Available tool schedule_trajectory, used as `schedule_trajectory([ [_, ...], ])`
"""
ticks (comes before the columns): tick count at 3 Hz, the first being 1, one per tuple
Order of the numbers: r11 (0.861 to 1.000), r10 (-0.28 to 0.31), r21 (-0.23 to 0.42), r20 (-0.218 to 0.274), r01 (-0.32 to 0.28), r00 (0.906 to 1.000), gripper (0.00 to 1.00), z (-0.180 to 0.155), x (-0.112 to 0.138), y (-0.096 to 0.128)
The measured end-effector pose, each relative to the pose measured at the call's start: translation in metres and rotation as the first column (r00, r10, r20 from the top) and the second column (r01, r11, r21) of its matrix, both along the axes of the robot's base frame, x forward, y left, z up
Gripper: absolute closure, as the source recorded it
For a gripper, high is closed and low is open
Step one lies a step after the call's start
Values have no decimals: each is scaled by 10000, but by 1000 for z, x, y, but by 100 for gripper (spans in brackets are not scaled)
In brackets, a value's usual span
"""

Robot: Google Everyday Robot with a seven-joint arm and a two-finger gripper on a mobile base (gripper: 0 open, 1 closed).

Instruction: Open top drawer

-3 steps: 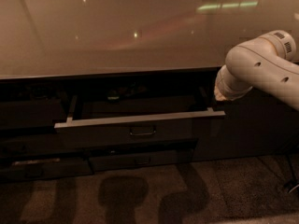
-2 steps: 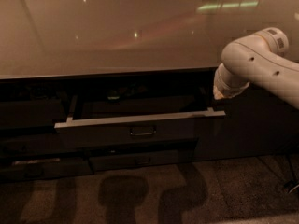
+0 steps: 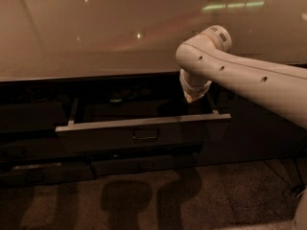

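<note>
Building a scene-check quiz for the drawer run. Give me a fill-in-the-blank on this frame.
1. The top drawer stands ____, with its inside showing.
2. The gripper hangs above the end of the drawer that is on the ____ of the picture.
3. The handle sits in the ____ of the drawer front.

Missing words: open; right; middle.

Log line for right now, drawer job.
top drawer: open | hand: above drawer interior, right side | handle: not held
</note>
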State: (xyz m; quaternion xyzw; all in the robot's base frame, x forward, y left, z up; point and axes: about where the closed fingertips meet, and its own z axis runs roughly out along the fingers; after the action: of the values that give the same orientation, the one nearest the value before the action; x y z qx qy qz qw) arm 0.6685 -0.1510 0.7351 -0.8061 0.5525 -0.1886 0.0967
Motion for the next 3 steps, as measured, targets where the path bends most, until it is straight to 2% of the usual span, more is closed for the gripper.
schedule_trajectory([
  [1,10000,-19,25,-13,19,10000,100,-9,1,-9],
  [2,9999,96,84,-640,-91,9979,100,-41,4,-25],
  [3,9982,481,415,-1189,-435,9917,100,-70,2,-34],
])
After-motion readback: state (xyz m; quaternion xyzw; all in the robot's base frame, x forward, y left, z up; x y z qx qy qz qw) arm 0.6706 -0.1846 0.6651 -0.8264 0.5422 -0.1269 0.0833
